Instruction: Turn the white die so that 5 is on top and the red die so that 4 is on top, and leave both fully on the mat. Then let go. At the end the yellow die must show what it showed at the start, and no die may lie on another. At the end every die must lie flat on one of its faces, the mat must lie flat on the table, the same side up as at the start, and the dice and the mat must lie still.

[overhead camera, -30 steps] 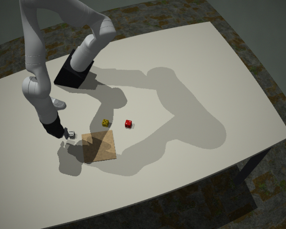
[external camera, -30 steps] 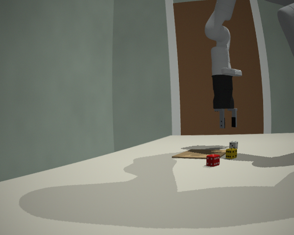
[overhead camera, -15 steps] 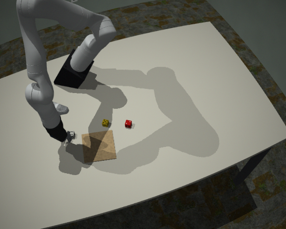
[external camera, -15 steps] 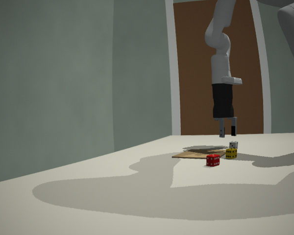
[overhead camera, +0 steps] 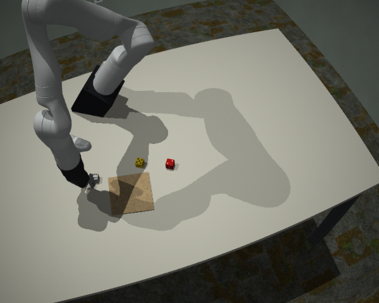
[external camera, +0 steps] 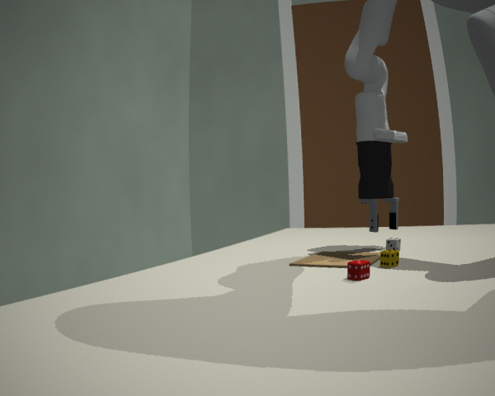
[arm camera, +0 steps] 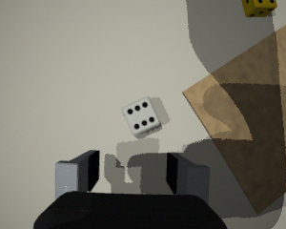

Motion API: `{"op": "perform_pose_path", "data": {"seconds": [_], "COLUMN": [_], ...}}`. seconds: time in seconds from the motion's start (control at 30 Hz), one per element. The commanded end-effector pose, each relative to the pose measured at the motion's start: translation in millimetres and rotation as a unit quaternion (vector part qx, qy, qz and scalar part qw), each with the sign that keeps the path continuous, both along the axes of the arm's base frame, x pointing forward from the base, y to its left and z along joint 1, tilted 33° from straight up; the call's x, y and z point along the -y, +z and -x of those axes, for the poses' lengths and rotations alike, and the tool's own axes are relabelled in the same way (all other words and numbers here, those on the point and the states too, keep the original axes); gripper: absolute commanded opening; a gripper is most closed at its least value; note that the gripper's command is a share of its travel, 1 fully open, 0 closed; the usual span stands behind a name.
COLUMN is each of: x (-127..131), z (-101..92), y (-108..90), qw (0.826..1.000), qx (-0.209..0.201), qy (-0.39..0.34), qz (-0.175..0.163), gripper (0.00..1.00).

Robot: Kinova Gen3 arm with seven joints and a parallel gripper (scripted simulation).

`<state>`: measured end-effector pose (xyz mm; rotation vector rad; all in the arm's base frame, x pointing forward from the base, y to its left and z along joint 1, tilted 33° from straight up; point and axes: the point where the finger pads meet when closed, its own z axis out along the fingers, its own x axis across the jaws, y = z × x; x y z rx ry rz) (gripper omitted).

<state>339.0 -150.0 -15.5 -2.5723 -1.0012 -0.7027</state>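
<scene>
The white die (overhead camera: 95, 177) (external camera: 393, 244) (arm camera: 141, 115) lies flat on the table beside the mat (overhead camera: 146, 200) (external camera: 316, 261) (arm camera: 198, 97), with 6 on top. The red die (overhead camera: 169, 163) (external camera: 358, 270) lies flat on the table off the mat; its top looks like 2. The yellow die (overhead camera: 139, 162) (external camera: 389, 258) (arm camera: 259, 7) lies on the table close to a mat edge, with 5 on top. My gripper (overhead camera: 90, 185) (external camera: 383, 228) (arm camera: 132, 166) is open and empty, above the table near the white die. In the wrist view the die shows just ahead of the fingers.
The arm's black base (overhead camera: 96, 98) stands at the back of the table (overhead camera: 248, 238), well behind the dice. The arm's shadow falls across part of the mat. The yellow die lies between the white and red dice in the top view.
</scene>
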Motion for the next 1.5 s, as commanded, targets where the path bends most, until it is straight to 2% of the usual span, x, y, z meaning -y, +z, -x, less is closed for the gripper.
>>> {"op": "perform_pose_path", "data": {"seconds": [0.0,0.83,1.03,1.1,1.47], "x": [-0.3,-5.8,-32.7,-32.7,-118.8], "z": [-0.2,0.1,1.8,1.8,7.2], "y": [-1.0,1.7,14.8,14.8,56.8], "qw": [1.000,1.000,1.000,1.000,1.000], "qx": [-0.001,-0.001,-0.001,-0.001,-0.001], "qy": [-0.004,-0.004,-0.004,-0.004,-0.004], "qz": [-0.001,-0.001,-0.001,-0.001,-0.001], "gripper": [1.00,1.00,1.00,1.00,1.00]}}
